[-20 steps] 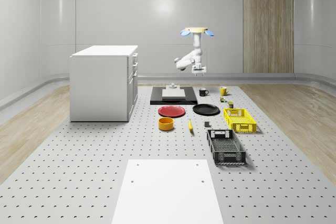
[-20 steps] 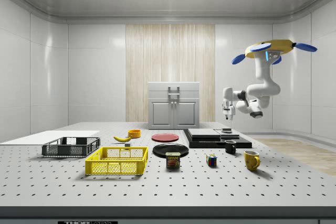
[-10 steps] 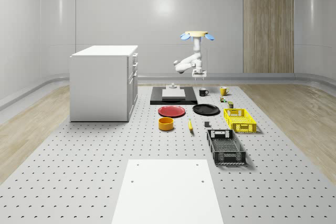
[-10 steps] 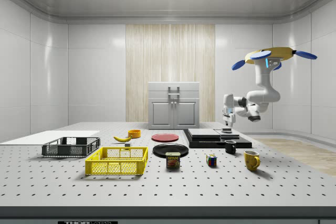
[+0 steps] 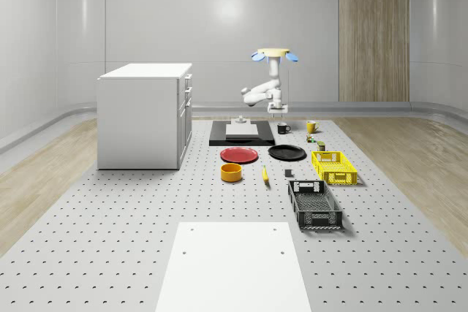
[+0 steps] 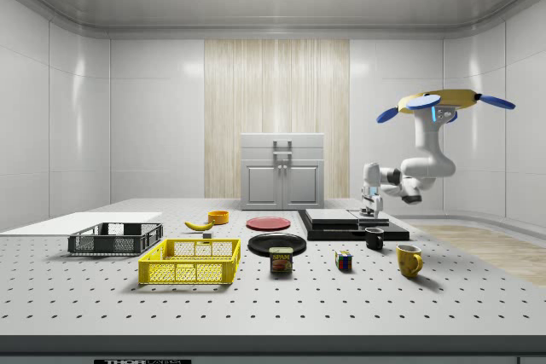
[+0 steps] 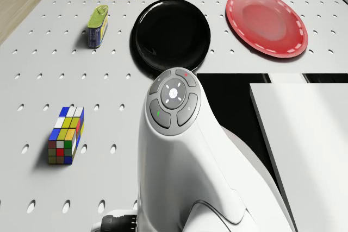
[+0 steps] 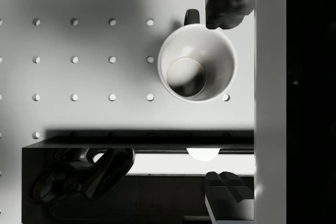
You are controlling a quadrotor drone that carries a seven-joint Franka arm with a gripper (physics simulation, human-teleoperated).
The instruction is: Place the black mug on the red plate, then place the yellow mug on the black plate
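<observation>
Okay, big picture first: the perforated table runs the length of the room, with the white cabinet standing on it at the whole-scene view's left. Towards the far end lies the black platform, carrying a pale slab.

My drone hovers in the air over that far end, rotors well above the tabletop. My arm bends down from it towards the platform's edge.

Nearer the whole-scene camera sit the black crate and the yellow crate, both at that view's right.

Plates now! The red plate and the black plate lie side by side just in front of the platform, close together but apart. Nothing is on either one.

Here's the one I want: the black mug stands upright on the table just beside the platform's edge. The yellow mug stands upright a little further to the whole-scene view's right, apart from it.

And my claw hangs pointing down, right above the black mug and not touching it in the side view. Through the wrist camera, the mug's pale inside stares back at me. My fingertips are spread wide, one at the mug's handle side and the other over the platform.
</observation>
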